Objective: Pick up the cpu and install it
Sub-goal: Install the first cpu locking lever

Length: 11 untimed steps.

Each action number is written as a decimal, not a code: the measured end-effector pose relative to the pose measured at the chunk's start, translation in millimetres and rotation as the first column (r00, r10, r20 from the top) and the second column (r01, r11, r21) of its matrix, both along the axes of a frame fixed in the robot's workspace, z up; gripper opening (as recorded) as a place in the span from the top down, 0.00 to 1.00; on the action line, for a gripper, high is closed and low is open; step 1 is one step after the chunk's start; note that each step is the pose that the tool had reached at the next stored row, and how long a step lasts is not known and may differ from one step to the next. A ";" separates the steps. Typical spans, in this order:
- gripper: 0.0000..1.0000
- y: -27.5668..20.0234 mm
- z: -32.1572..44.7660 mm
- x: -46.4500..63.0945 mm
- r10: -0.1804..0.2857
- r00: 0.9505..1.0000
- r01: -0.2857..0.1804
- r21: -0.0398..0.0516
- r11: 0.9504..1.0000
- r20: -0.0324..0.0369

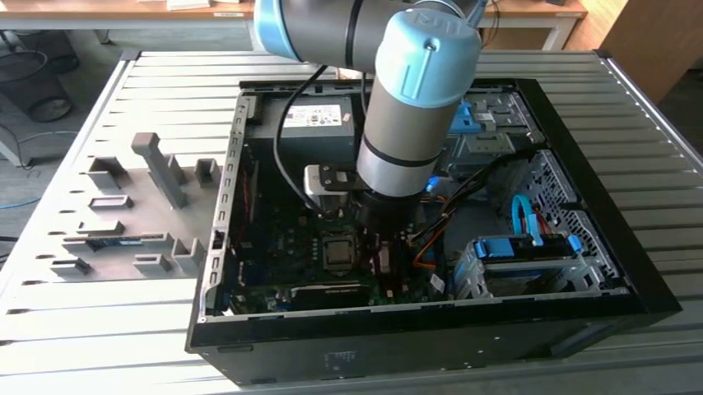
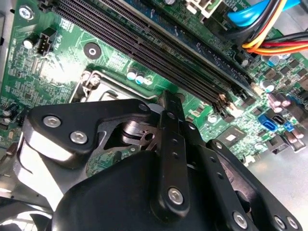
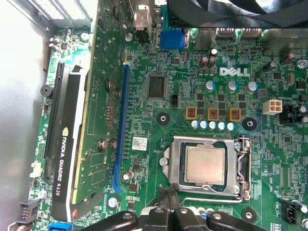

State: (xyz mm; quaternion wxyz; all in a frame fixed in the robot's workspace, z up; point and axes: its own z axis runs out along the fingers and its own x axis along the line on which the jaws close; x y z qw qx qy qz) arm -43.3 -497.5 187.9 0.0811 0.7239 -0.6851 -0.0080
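The arm (image 1: pixel 401 107) reaches down from the top centre of the exterior view into the open case (image 1: pixel 615 271), which lies on a slatted table (image 1: pixel 143 90). In the first wrist view the cpu (image 3: pixel 205 164) lies flat in the socket (image 3: pixel 207 166) at lower right of centre, its silver top exposed, with the metal socket frame around it and the lever wire (image 3: pixel 211 198) just below. The gripper (image 3: pixel 169 208) sits at the bottom edge of that view, beside the socket frame and apart from the cpu; its fingertips stand close together with nothing visible between them, fully shut. In the second wrist view the gripper (image 2: pixel 169 103) linkage covers the lower half of the frame, and a corner of the socket (image 2: pixel 94 82) shows just above it. Long black memory slots (image 2: pixel 159 43) run diagonally across the upper part of that view, with orange and yellow cables (image 2: pixel 274 45) at upper right. A graphics card (image 3: pixel 77 144) stands on edge at the left of the first wrist view, beside a blue slot (image 3: pixel 120 130). In the exterior view a grey box (image 1: pixel 318 119) sits at the case's upper left, a drive cage (image 1: pixel 528 263) at lower right, and a grey fixture plate (image 1: pixel 132 214) lies on the table at left.
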 end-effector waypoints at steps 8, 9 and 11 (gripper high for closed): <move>0.90 0.2 -3.1 8.1 0.000 1.000 0.000 0.001 1.000 0.000; 0.90 0.4 -3.3 8.3 0.000 1.000 0.000 0.000 1.000 0.000; 0.90 0.7 -3.6 8.1 0.000 1.000 0.000 0.004 1.000 0.000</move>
